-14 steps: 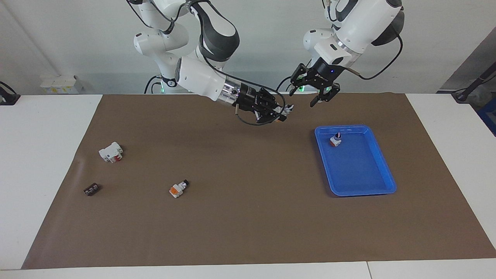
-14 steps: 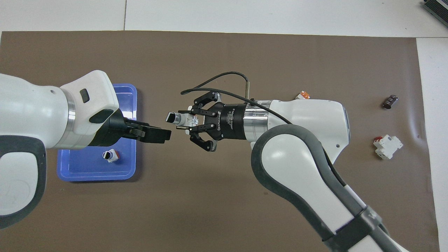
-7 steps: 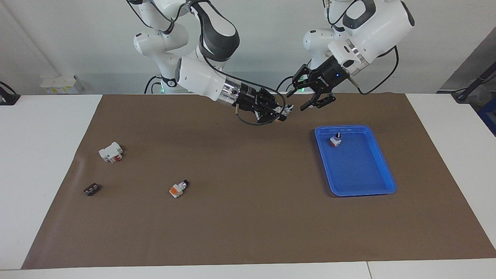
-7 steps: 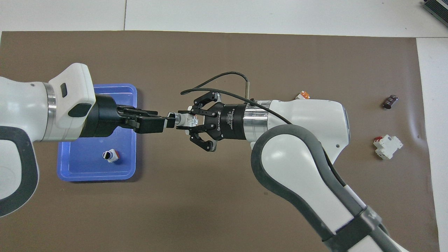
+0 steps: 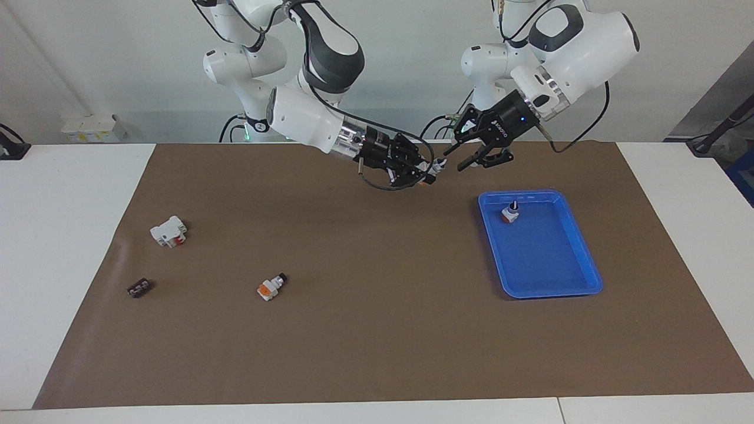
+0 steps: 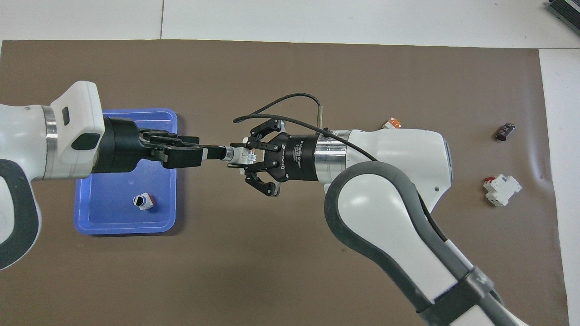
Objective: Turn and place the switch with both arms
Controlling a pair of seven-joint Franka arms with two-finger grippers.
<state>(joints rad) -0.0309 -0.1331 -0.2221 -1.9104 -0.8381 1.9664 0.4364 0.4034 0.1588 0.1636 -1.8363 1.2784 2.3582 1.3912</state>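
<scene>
Right gripper point(image 6: 244, 157) clamps the switch point(image 6: 236, 155) in mid-air. Left gripper point(image 6: 216, 152), apart a second ago, now narrows around the switch's knob end. Knob turn looks imminent; blue tray point(image 6: 168, 213) awaits below.

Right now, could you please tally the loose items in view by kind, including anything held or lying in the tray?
Small rotary switches: 3 (one held, one in the tray, one on the mat)
Large white block with red patch: 1
Small black piece: 1
Blue tray: 1
Total: 6
</scene>
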